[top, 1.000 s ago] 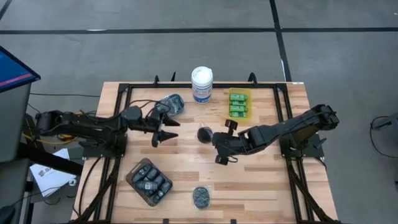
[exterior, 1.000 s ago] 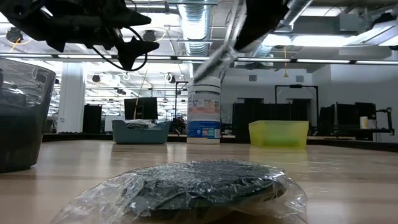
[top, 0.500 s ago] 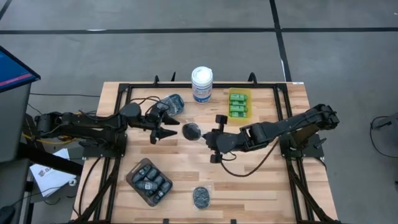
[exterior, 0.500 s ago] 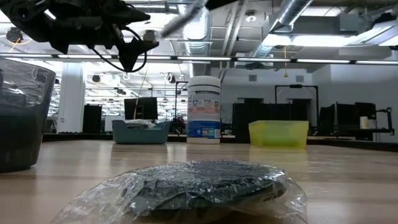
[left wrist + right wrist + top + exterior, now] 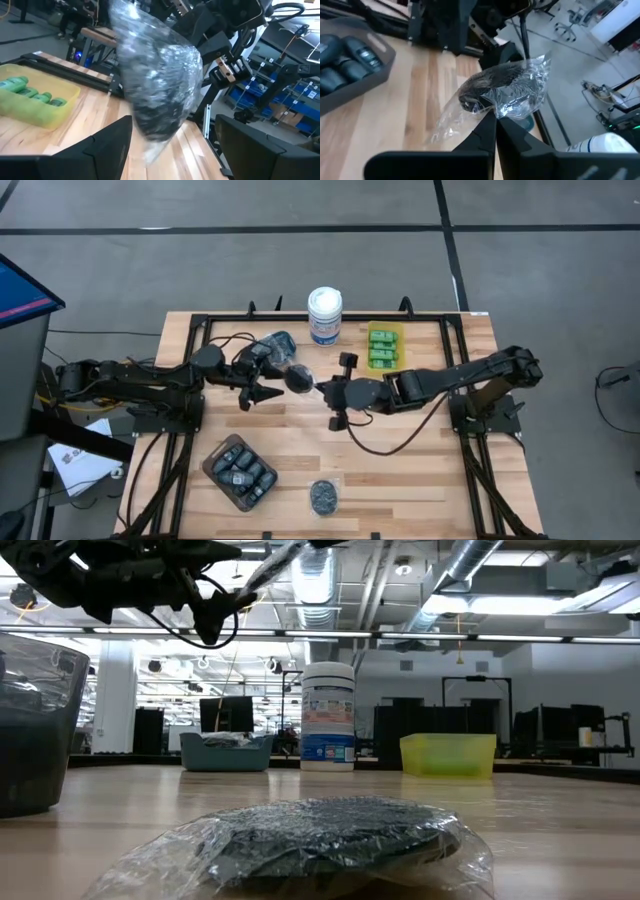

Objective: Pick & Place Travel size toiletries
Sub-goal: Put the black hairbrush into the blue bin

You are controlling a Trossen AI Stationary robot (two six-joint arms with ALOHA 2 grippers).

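Your right claw [image 5: 495, 119] pinches the wrapped dark piece [image 5: 502, 90] at frame centre by its crinkly, slippery film; left claw [image 5: 262, 383] spread apart.

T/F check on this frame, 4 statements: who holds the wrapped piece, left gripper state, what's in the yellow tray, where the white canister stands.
1. The right gripper is shut on the round dark piece in clear plastic wrap. True.
2. The left gripper is shut on that wrapped piece. False: its fingers are open, the piece just ahead of them.
3. The yellow tray holds bright green mini bottles. True.
4. The tall white canister with blue label lies tipped over. False: it stands upright.
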